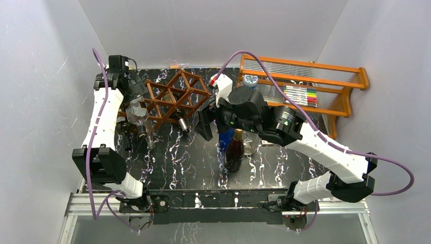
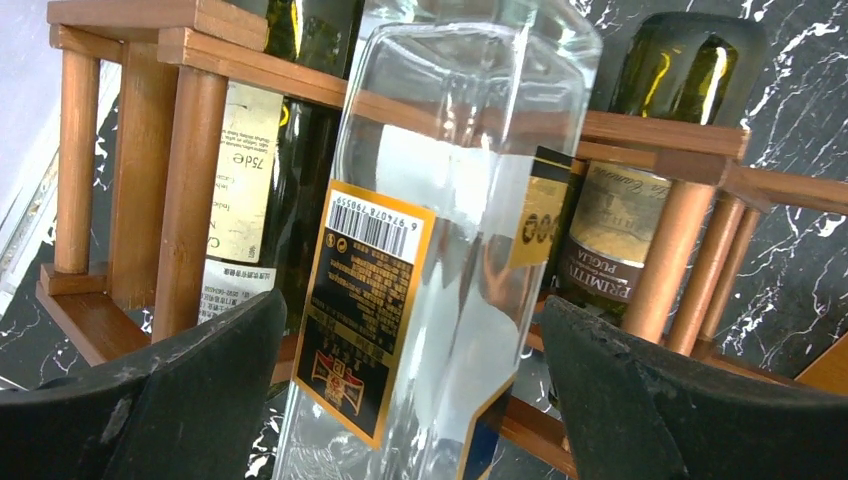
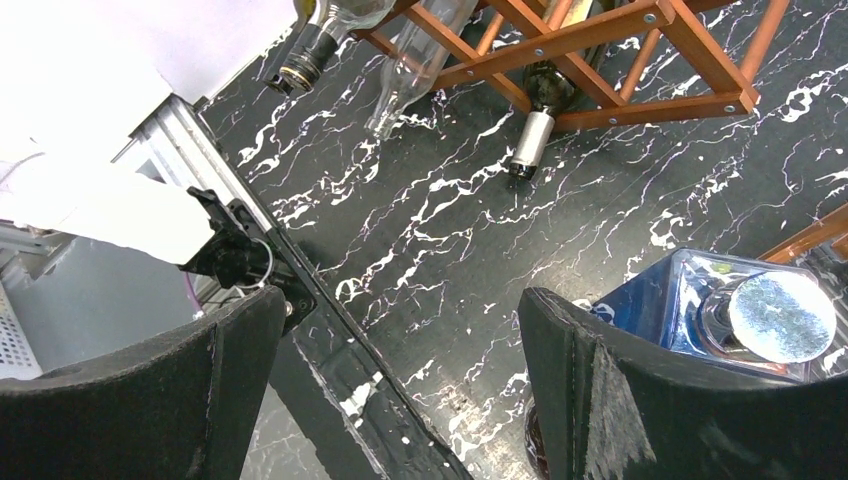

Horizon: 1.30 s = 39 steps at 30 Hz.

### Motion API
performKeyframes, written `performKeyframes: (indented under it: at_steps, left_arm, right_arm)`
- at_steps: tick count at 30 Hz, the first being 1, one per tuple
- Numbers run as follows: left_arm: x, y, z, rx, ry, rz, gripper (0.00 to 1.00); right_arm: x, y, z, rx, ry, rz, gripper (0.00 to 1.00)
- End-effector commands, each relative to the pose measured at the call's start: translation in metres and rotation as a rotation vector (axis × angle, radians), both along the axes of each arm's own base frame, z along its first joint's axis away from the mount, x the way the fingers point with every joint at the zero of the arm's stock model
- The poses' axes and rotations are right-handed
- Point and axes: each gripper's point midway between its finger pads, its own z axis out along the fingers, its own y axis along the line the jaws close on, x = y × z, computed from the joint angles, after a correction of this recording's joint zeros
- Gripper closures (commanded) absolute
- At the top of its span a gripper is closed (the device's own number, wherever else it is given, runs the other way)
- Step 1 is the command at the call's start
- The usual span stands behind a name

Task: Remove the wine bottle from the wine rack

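The dark reddish-brown wine rack [image 1: 175, 97] stands at the back left of the table. It also shows in the left wrist view [image 2: 190, 170] and the right wrist view [image 3: 600, 40]. My left gripper [image 1: 133, 96] is at its left end, open, with its fingers on either side of a clear square bottle [image 2: 440, 200] with a black and gold label, with a gap on each side. Two green wine bottles [image 2: 610, 230] lie in the rack behind it. Bottle necks [image 1: 182, 123] stick out at the front. My right gripper [image 1: 206, 124] is open and empty above the table, in front of the rack's right end.
A dark brown bottle [image 1: 235, 150], a blue bottle with a silver cap [image 3: 780, 315] and a clear jar [image 1: 249, 145] stand upright under my right arm. An orange shelf unit [image 1: 305, 84] with markers stands at the back right. White walls close in the sides.
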Motion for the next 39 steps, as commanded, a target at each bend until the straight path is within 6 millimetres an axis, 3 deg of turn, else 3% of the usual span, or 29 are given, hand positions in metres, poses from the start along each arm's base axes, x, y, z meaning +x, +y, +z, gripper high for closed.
performKeyframes:
  at_steps: [1,8,12,14,18,21,25,28,30,31,35,39]
  left_arm:
    - [-0.01,0.006,-0.006,-0.004,-0.008,0.002,0.02]
    - [0.002,0.008,-0.031,-0.05,0.012,-0.103,0.02]
    - [-0.002,0.007,-0.041,-0.036,0.027,-0.151,0.02]
    - [-0.004,0.009,-0.04,-0.023,0.009,-0.144,0.08]
    - [0.004,0.007,-0.008,-0.022,-0.114,-0.139,0.43]
    - [0.006,0.0,0.03,-0.055,-0.235,-0.121,0.55]
    - [0.004,-0.01,0.07,-0.105,-0.382,-0.119,0.61]
    - [0.003,-0.013,0.079,-0.122,-0.406,-0.119,0.68]
    - [-0.002,-0.022,0.087,-0.168,-0.415,-0.129,0.93]
    - [-0.004,-0.028,0.093,-0.203,-0.431,-0.134,0.98]
    - [-0.02,-0.058,0.123,-0.371,-0.51,-0.171,1.0]
    - [-0.046,-0.086,0.133,-0.581,-0.541,-0.149,1.0]
  right_arm:
    - [-0.001,0.001,0.027,0.085,-0.056,0.018,0.02]
    - [-0.001,0.003,0.021,0.091,-0.047,0.013,0.02]
    - [-0.002,0.007,0.021,0.107,-0.04,0.019,0.02]
    - [-0.002,0.009,0.022,0.111,-0.037,0.024,0.02]
    - [0.0,0.01,0.017,0.096,-0.033,0.015,0.02]
    - [0.004,0.008,0.013,0.076,-0.035,-0.006,0.02]
    - [0.008,0.008,0.013,0.057,-0.059,-0.013,0.02]
    - [0.011,0.008,0.013,0.038,-0.071,-0.019,0.02]
    - [0.011,0.01,0.015,0.029,-0.088,0.0,0.02]
    - [0.01,0.011,0.015,0.018,-0.113,0.033,0.02]
    - [0.002,0.018,0.016,-0.006,-0.217,0.17,0.02]
    - [-0.015,0.039,0.026,0.067,-0.258,0.283,0.02]
